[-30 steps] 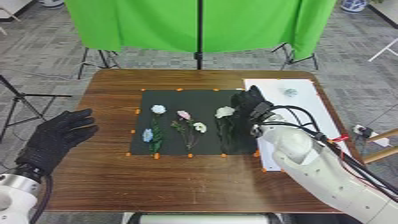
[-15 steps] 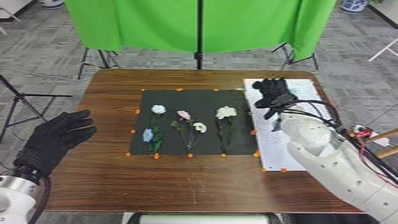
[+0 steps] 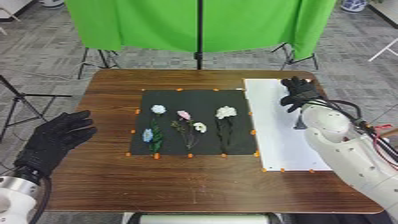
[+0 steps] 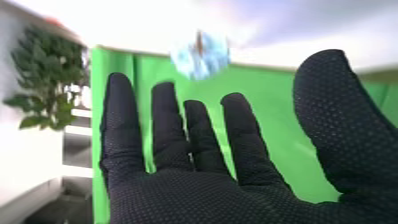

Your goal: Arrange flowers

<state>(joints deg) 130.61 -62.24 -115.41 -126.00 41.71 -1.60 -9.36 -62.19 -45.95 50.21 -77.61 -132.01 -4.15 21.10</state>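
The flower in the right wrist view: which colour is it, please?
The flower is pale blue; the right wrist view shows it best.

A rectangular brown wooden table (image 3: 178, 182) with rounded corners stands on a grey floor of patterned carpet tiles (image 3: 49, 62). Beyond its far edge hangs a bright green cloth curtain (image 3: 142, 25), its lower edge above the floor, with a thin black upright pole (image 3: 199, 35) at the middle. Slim black stand legs (image 3: 302, 61) spread beneath the curtain's right part, and a black tripod (image 3: 19, 96) stands left of the table. At the far right is a blue-and-white rounded vase (image 3: 354, 5). The right wrist view shows a leafy green plant (image 4: 40, 70) beside the curtain, under bright, whitish light.
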